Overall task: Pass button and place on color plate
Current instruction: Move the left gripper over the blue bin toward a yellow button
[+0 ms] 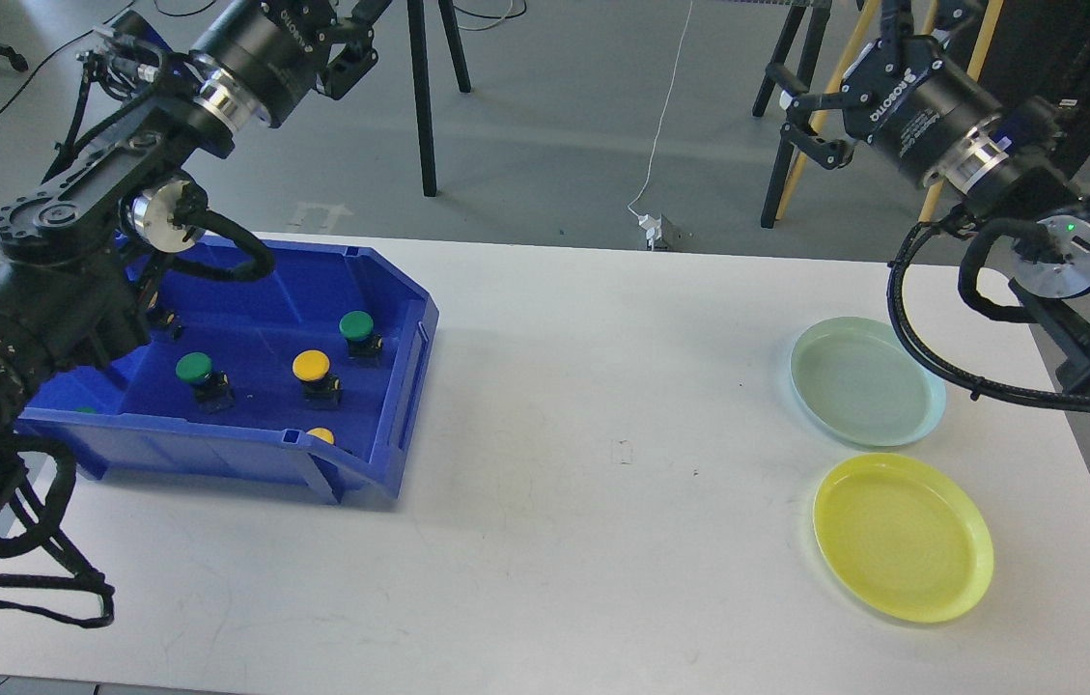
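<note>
Several push buttons lie in the blue bin [390, 386] at the left: a green button [194, 368], a yellow button [311, 365], another green button [356, 326], and a yellow button [321, 435] half hidden behind the bin's front wall. At the right of the table sit a pale green plate [868, 382] and, nearer me, a yellow plate [903, 537], both with nothing on them. My left gripper [369, 41] is raised high above and behind the bin, open and holding nothing. Above the far right edge of the table hangs my right gripper [798, 111], open as well.
The white table [602, 463] spreads between bin and plates. Black stand legs [424, 106], a white cable and a floor plug [653, 230] lie beyond its far edge. My left forearm covers the bin's left end.
</note>
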Motion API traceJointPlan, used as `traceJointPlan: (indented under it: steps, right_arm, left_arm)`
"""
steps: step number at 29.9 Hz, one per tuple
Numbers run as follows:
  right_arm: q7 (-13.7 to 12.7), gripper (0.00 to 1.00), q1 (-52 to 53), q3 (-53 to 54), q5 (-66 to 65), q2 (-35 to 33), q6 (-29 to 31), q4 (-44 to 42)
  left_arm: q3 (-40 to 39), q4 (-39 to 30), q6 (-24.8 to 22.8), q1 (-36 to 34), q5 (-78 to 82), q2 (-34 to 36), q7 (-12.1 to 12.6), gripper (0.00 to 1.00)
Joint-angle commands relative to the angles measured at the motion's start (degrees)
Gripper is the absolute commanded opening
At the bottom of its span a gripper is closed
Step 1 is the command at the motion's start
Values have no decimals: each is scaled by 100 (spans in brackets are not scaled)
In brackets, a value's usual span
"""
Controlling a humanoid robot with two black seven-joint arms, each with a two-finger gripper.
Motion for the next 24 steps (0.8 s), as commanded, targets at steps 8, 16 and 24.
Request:
traceJointPlan:
  steps: [8,16,24]
  right_arm:
    - [34,100,-262,307,-64,-83,-1,-7]
    - [61,100,-1105,1160,-29,-250,-1,37]
    - [61,100,-1299,1222,-29,-312,-1,46]
  left_arm:
    - [-238,509,0,174,-494,-87,0,100]
    - [-1301,-2316,0,1079,-181,745,0,99]
    - [890,-3471,0,107,3527,2723,0,99]
